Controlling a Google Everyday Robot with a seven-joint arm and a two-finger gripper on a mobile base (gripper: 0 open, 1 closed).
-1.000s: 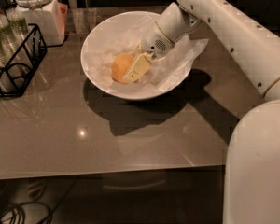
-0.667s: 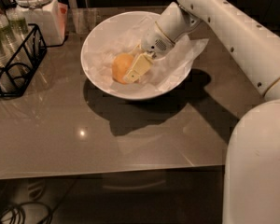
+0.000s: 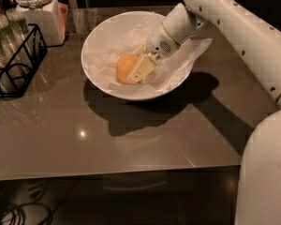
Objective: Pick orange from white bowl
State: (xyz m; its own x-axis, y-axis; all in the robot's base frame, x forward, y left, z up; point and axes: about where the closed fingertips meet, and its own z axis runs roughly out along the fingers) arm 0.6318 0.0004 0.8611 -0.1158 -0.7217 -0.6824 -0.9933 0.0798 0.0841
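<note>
The orange lies inside the white bowl, on the crumpled white paper lining it. My gripper reaches down into the bowl from the right and is shut on the orange. One cream finger presses against the orange's right side; the other finger is hidden behind the fruit. The orange rests low in the bowl, touching the paper.
A white lidded jar stands at the back left. A black wire rack holding glasses sits at the left edge. My white arm crosses the right side of the grey table. The table's front edge runs along the bottom.
</note>
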